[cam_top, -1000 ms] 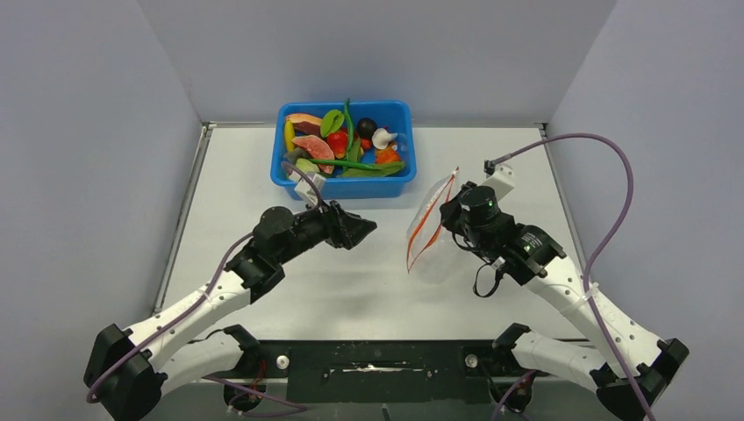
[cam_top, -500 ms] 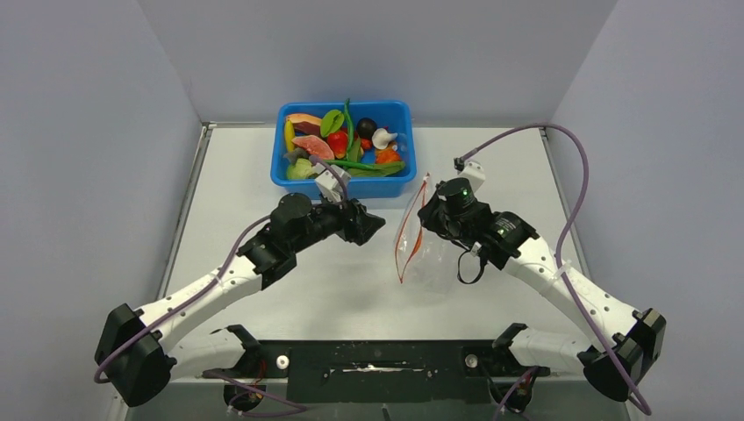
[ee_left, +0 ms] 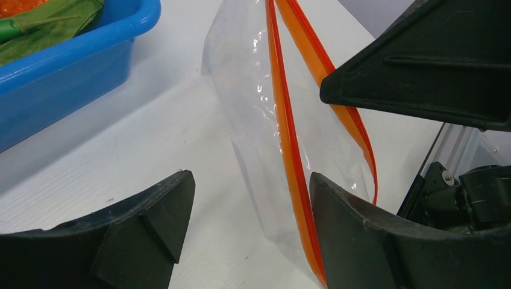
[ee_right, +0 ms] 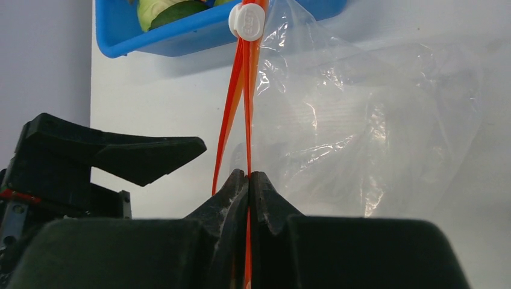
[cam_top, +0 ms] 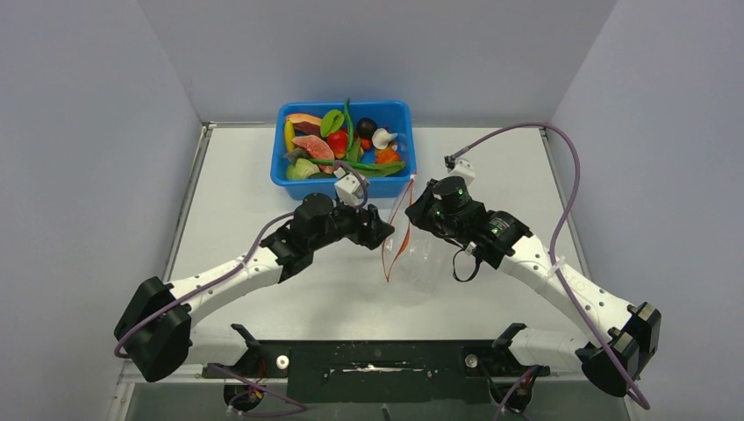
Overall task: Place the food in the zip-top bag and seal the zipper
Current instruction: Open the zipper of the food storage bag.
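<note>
Pinching zipper [ee_right: 246, 120] edge, right fingers [ee_right: 234, 201] pressed together, left fingers [ee_left: 158, 226] spread at zip-top bag [ee_left: 253, 120] mouth

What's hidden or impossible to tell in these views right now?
Top view: whether the left gripper touches the bag; too small to tell.
Left wrist: the slider, cut off by the top edge.
Right wrist: most of the tub and food, cut off at the top; the strip inside the right gripper, hidden by it.

Lab robot cell, plain grey walls [cam_top: 96, 132] on 3 sides, white table [cam_top: 237, 175]
</note>
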Tool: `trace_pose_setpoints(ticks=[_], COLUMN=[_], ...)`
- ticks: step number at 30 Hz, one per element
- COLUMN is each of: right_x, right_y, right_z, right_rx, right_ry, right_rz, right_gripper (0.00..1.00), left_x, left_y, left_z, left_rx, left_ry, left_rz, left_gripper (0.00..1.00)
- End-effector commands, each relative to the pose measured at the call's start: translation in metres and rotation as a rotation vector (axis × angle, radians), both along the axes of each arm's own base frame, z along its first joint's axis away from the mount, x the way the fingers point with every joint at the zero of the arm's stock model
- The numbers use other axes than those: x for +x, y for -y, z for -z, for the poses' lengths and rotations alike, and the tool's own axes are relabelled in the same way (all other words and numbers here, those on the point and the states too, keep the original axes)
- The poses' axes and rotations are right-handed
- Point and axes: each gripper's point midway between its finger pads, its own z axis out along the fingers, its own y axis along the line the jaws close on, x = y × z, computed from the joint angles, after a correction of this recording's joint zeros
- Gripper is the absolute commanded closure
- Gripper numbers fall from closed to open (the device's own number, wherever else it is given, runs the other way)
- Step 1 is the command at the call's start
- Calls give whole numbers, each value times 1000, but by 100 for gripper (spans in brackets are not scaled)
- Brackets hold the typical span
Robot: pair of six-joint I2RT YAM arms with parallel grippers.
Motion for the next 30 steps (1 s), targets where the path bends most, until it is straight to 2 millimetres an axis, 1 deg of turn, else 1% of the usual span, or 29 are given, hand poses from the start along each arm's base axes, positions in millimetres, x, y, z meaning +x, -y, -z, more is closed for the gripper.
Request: trace_pose_setpoints(ticks=[1, 4, 6, 8, 9, 10, 11, 13, 15, 16, 20, 23, 26, 30], right_x=[3, 2, 0, -1, -2, -3, -3, -6, -7, -8, -11, -11, -14, -16], right_y=[-11, -13, -15, -14, -13, -11, -7, 4, 16, 23, 48, 62, 64, 60], right_z=[-26, -25, -25, -25, -25, -27, -27, -28, -32, -34, -43, -47, -53, -57], right_rx=[58, 53, 41, 16, -2, -23, -47, -101, -149, -173, -208, -195, -156, -108], right_ry=[79, 82, 87, 100, 110, 121, 128, 128, 136, 140, 164, 177, 200, 219], right_rz=[-40, -57, -83, -115, -132, -145, -147, -135, -122, -105, -45, -7, 3, -2], right_gripper=[100, 100, 100, 100, 100, 100, 100, 100, 100, 100, 100, 100, 100, 100], left_x=[11, 11, 13, 15, 16, 17, 17, 15, 10, 8, 9, 9, 9, 8], left_y=[18, 21, 19, 14, 11, 7, 2, -4, -12, -17, -43, -54, -55, -47], left_z=[-39, -36, -34, -33, -33, -33, -32, -35, -41, -44, -42, -44, -43, -38], left_rx=[-106, -101, -91, -82, -77, -69, -63, -68, -86, -93, -111, -144, -152, -138], left_ry=[86, 80, 76, 75, 75, 74, 70, 68, 70, 66, 26, 10, -13, -45], left_rz=[16, 20, 3, -25, -41, -63, -80, -99, -115, -133, -264, -317, -327, -297], left_gripper=[30, 30, 35, 42, 47, 56, 66, 82, 96, 100, 100, 100, 100, 100])
